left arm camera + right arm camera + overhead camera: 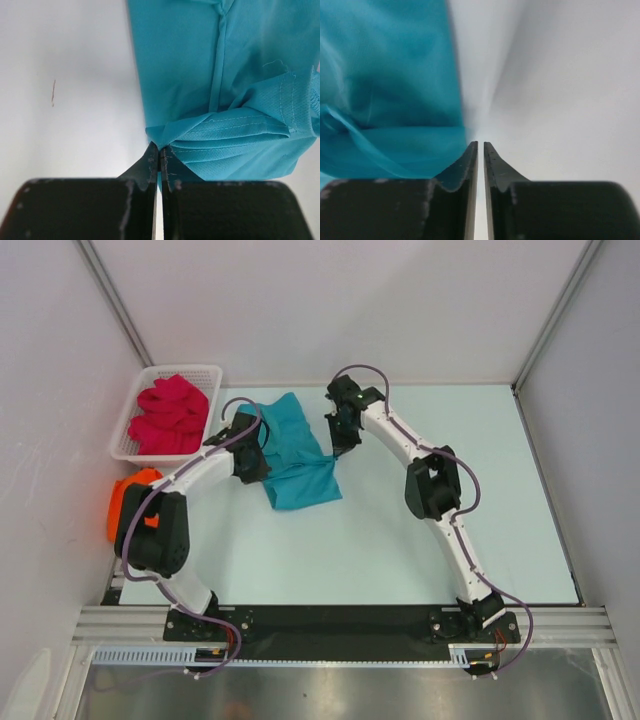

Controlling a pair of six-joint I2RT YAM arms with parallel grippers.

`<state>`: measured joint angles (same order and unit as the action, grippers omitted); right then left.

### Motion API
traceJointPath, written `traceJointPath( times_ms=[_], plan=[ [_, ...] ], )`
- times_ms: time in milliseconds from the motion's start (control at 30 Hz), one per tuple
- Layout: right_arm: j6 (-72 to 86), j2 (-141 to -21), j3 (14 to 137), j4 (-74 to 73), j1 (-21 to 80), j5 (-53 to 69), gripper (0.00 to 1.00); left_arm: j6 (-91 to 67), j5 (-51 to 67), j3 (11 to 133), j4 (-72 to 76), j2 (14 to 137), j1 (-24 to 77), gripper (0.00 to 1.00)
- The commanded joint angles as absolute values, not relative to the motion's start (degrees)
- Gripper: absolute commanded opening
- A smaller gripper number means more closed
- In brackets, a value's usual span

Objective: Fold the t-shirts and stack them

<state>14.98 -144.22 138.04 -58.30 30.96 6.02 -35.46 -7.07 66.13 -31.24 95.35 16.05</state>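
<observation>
Left hand (159, 151) tight on teal t-shirt (185, 75) corner

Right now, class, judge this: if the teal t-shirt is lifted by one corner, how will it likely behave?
Probably floppy: the teal t-shirt lies rumpled, and folds bunch toward the left gripper. Likely light, since the fabric looks thin. It should drape and drag rather than hold shape.

Mostly hidden behind left arm (195, 475): orange t-shirt (122, 500). Right wrist view: teal t-shirt (385, 90) blurred, cropped at left edge.
</observation>
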Motion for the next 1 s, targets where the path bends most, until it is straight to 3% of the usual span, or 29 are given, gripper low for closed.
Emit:
traceJointPath(
  times_ms=[0, 67, 133, 233, 267, 333, 400, 667, 967],
  plan=[
    [12.57, -143.79, 141.42, -56.43, 29.0, 3.78, 0.24, -33.31, -8.26, 69.69, -31.73, 97.37, 14.41, 0.03],
    [12.13, -143.44, 141.24, -55.99, 29.0, 2.73, 0.42, -33.31, -7.91, 70.22, -31.73, 98.08, 14.15, 0.04],
    [11.69, -142.56, 140.89, -56.07, 29.0, 1.85, 0.53, -33.14, -7.3, 70.75, -31.73, 98.61, 14.06, 0.14],
    [10.99, -140.89, 139.4, -55.9, 29.0, 0.62, 0.55, -32.96, -6.59, 71.02, -31.38, 99.05, 13.89, 0.51],
    [10.9, -140.28, 138.09, -55.81, 29.0, 0.44, 0.56, -32.7, -6.33, 71.02, -31.12, 98.97, 13.89, 0.68],
    [11.07, -138.7, 136.68, -55.37, 29.0, 0.35, 0.56, -32.7, -6.06, 70.84, -31.02, 98.96, 13.89, 0.85],
    [11.07, -137.55, 133.96, -54.93, 29.09, 0.35, 0.56, -32.7, -6.15, 70.93, -30.94, 98.97, 13.89, 0.96],
    [12.04, -130.19, 124.64, -53.27, 30.85, 0.09, 0.54, -32.7, -4.92, 69.61, -30.85, 95.38, 14.06, 1.0],
    [15.9, -124.28, 114.0, -48.69, 37.87, 4.74, 0.51, -33.31, -4.57, 58.11, -28.39, 87.54, 14.59, 1.0]
  ],
)
